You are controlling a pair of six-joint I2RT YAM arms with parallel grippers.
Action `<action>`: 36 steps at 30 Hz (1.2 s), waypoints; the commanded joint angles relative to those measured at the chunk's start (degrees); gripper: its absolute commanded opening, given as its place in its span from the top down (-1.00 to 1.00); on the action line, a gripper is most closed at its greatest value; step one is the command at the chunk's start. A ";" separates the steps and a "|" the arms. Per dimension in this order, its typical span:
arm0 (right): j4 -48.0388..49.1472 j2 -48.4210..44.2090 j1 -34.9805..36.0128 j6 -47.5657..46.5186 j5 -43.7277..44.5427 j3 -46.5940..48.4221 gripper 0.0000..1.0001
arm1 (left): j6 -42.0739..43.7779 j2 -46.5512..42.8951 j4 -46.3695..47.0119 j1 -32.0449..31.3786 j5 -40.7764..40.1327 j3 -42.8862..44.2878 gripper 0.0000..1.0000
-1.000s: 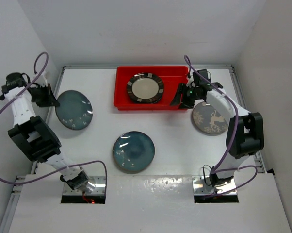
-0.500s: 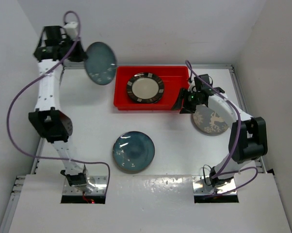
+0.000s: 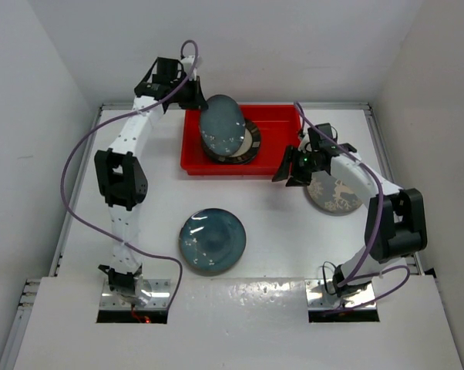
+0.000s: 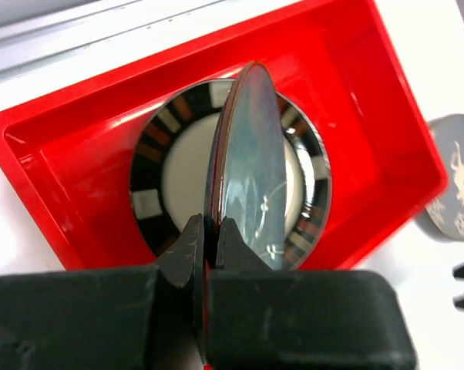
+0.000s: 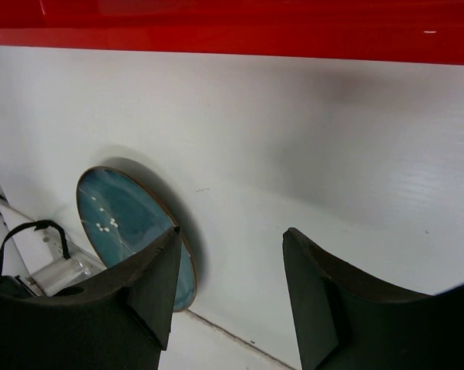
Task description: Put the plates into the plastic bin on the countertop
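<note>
The red plastic bin (image 3: 277, 146) stands at the back middle of the white countertop (image 3: 278, 231). A cream plate with a dark banded rim (image 3: 253, 142) lies flat in it. My left gripper (image 3: 199, 103) is shut on the rim of a teal plate (image 3: 221, 125), held on edge above the banded plate. In the left wrist view the fingers (image 4: 192, 240) pinch the teal plate (image 4: 251, 169) over the banded plate (image 4: 151, 158) in the bin (image 4: 70, 154). My right gripper (image 3: 286, 168) is open and empty, just in front of the bin, by its front right corner.
A second teal plate (image 3: 212, 240) lies on the countertop in front of the bin, also in the right wrist view (image 5: 116, 216). A dark grey plate with a white pattern (image 3: 336, 193) lies at the right, under my right arm. White walls surround the table.
My left arm has swung right with the teal plate, from left of the bin to over the banded plate inside it. The right gripper has barely moved.
</note>
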 commanded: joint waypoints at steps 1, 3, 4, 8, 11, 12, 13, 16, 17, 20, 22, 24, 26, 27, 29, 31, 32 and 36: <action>0.82 -2.69 0.92 -0.06 -0.44 -0.75 -0.11 | -5.41 -0.25 10.67 0.52 3.00 3.05 1.00; 0.73 -2.86 1.10 0.12 -0.61 -1.11 -0.11 | -5.93 0.36 11.28 0.52 3.61 1.12 1.00; 0.91 -2.86 1.28 -0.05 -0.61 -1.54 -0.11 | -6.63 0.36 12.68 0.52 4.93 -1.16 1.00; 1.08 -2.86 1.54 0.29 -0.53 -1.81 -0.11 | -6.64 2.12 13.22 1.23 6.52 -5.48 0.94; 1.17 -2.86 1.63 0.12 -0.53 -1.55 -0.11 | -7.26 3.52 13.22 2.72 6.52 -8.63 0.82; 1.08 -2.69 1.72 0.12 -0.53 -1.46 -0.11 | -7.26 3.53 13.22 3.42 6.52 -9.43 0.78; 0.82 -2.69 1.54 -0.05 -0.53 -1.20 -0.11 | -7.26 4.05 12.70 3.42 6.52 -10.14 0.67; 0.56 -2.34 1.89 -0.06 -0.70 -0.84 -0.11 | -6.64 4.58 11.81 3.42 4.15 -12.69 0.55; 0.38 -2.25 2.15 0.12 -0.61 -0.67 -0.11 | -5.86 4.58 11.20 3.42 3.54 -13.21 0.50; 0.38 -1.99 3.03 1.52 -0.96 -1.19 -0.11 | -4.63 5.63 10.58 3.42 2.84 -13.92 0.45; 0.38 -1.38 4.61 2.49 -2.37 -1.80 -0.13 | -4.01 5.64 10.58 2.90 2.30 -13.92 0.45; 0.03 -1.11 6.45 4.24 -2.29 -2.86 -0.13 | -4.01 5.64 10.05 2.90 2.30 -14.44 0.38; 1.16 -0.84 8.56 5.82 -2.72 -5.40 -0.18 | -3.30 5.64 9.53 2.90 1.78 -14.45 0.29; 2.22 -0.84 9.44 5.83 -2.72 -6.72 -0.18 | -2.78 5.64 9.53 2.90 1.77 -14.45 0.24; 2.92 -0.06 11.28 6.71 -2.29 -8.48 -0.20 | -2.08 5.64 9.00 2.90 1.77 -14.97 0.14; 2.93 1.35 12.70 8.03 -1.50 -8.66 -0.20 | -1.38 5.64 8.48 1.58 1.77 -14.98 0.05; 3.63 2.14 13.57 8.73 -1.41 -8.67 -0.22 | -0.85 5.64 7.78 1.58 1.77 -14.98 0.02; 4.77 5.04 16.38 9.79 -1.23 -7.09 -0.25 | 1.26 5.64 6.63 0.26 1.16 -13.75 -0.04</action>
